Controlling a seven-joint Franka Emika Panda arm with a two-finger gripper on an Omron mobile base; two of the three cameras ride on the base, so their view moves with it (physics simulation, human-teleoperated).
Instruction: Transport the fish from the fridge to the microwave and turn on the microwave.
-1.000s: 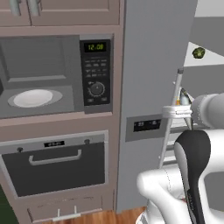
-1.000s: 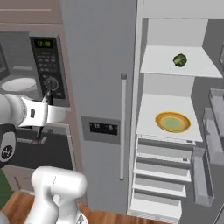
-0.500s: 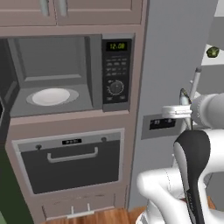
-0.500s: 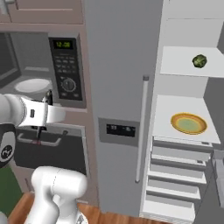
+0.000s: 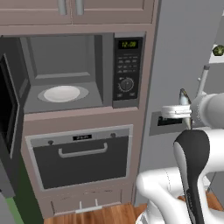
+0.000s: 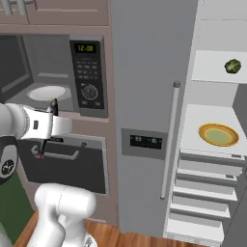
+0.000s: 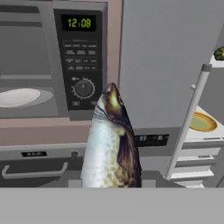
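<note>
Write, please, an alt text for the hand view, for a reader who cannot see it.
A silver-grey fish with a darker back stands upright in the foreground, head up. Behind it, to the left, the open microwave shows a white plate inside and green digits on its panel. To the right is the grey fridge, with a yellow-orange plate on its shelf.

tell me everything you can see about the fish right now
The fish is slender, with a silvery-white belly and flank, a dark brown-olive back and a darker fin along its side. It stands roughly upright in the gripper, head up, mouth at the top. In the hand view it rises from the bottom edge in front of the microwave control panel, its lower body hidden. In the left base view its head pokes above the hand, beside the fridge door. It looks rigid and glossy, touching nothing else.
</note>
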